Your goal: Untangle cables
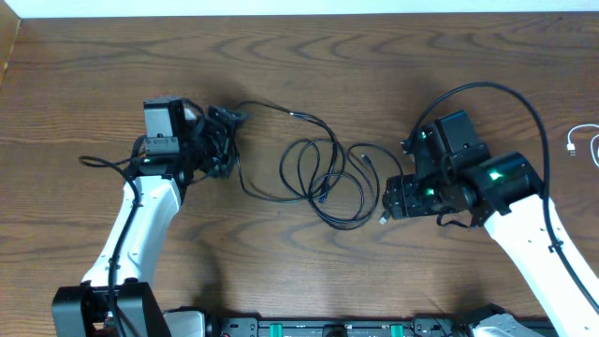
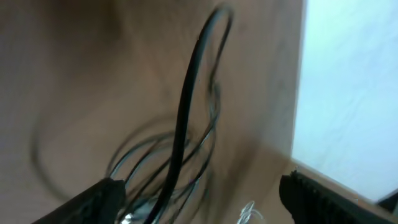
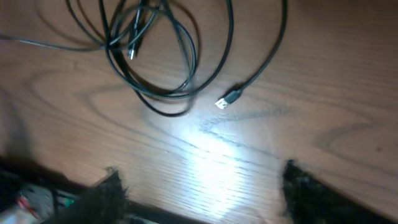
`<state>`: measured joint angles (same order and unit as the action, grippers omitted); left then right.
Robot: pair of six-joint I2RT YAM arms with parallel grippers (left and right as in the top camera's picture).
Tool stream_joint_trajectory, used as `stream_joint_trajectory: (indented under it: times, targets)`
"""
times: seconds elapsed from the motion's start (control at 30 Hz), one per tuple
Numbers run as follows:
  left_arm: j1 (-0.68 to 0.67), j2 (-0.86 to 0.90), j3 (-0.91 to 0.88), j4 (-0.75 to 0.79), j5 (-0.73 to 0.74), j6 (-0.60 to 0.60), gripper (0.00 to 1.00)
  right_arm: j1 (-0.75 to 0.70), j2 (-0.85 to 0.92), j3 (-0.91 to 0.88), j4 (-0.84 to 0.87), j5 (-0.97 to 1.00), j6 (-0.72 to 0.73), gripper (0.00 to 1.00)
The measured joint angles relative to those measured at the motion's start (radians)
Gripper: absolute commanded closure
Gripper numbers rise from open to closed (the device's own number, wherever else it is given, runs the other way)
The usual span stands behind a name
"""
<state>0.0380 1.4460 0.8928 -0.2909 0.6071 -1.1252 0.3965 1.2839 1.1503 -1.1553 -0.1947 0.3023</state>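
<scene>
left gripper [image 1: 223, 140] and right gripper [image 1: 393, 198] both spread wide

the left arm [image 1: 140, 225] rises from the bottom of the overhead view, its gripper pointing right. the right arm [image 1: 547, 239] angles inward, its gripper pointing left, toward the other.

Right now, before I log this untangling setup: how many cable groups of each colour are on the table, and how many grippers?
black cable tangle: 1 (the cords inside it cannot be counted apart)
white cable: 1, lying apart at the table's right edge
Grippers: 2, the left gripper and the right gripper, both open
Total: 4
</scene>
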Motion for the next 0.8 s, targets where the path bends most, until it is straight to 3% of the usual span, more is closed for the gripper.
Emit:
stream_joint_trajectory:
  times: [0.07,0.17,0.37,0.6,0.8]
  targets:
    - [-0.006,0.000,0.000,-0.087,0.027,0.017,0.16,0.000,0.002,-0.009,0.007,0.001,0.016,0.01]
    - [-0.034,0.000,0.000,-0.186,0.045,0.035,0.16,0.000,0.002,-0.020,0.041,0.000,0.043,0.01]
    - [-0.142,0.000,0.000,-0.204,0.035,0.080,0.16,0.029,0.003,-0.113,0.264,-0.059,0.052,0.01]
    - [-0.247,0.000,0.000,-0.226,-0.133,0.087,0.15,0.114,0.040,-0.297,0.617,-0.187,0.016,0.08]
    - [-0.250,0.000,0.000,-0.225,-0.213,0.082,0.16,0.159,0.153,-0.360,0.740,-0.195,0.003,0.09]
